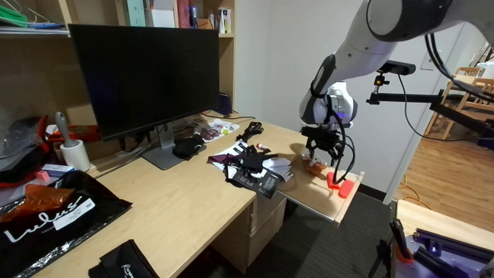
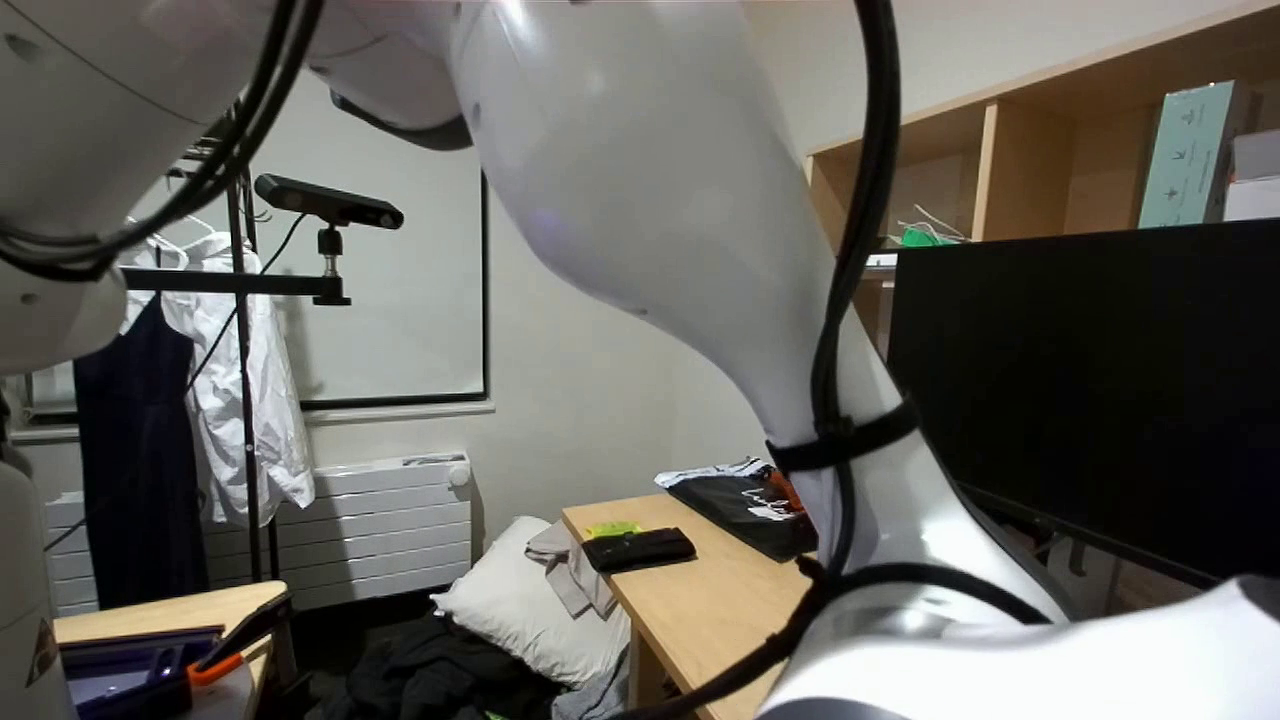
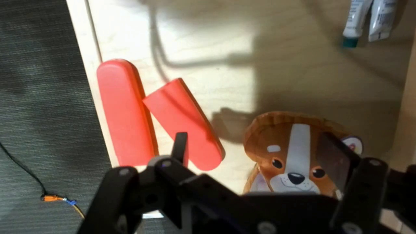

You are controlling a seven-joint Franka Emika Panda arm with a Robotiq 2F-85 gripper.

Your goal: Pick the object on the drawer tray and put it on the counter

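Observation:
The object, a brown and white puppy-faced item (image 3: 279,159), lies on the drawer tray (image 3: 227,84) in the wrist view. It also shows in an exterior view (image 1: 314,166), on the pulled-out drawer tray (image 1: 308,191). My gripper (image 3: 255,141) is open; one finger is left of the object, the other overlaps its right side in the picture. I cannot tell whether that finger touches it. The object's lower part is hidden behind the gripper body. In an exterior view my gripper (image 1: 322,154) points down just above the object. The counter (image 1: 173,200) is the light-wood desktop, also visible in an exterior view (image 2: 700,600).
Two red-orange pieces (image 3: 125,113) lie by the tray's front edge (image 1: 349,199). Two small white tubes (image 3: 356,19) lie at the tray's other end. A pile of black and white fabric and cards (image 1: 254,166) sits on the desktop beside the drawer. A monitor (image 1: 150,81) stands behind.

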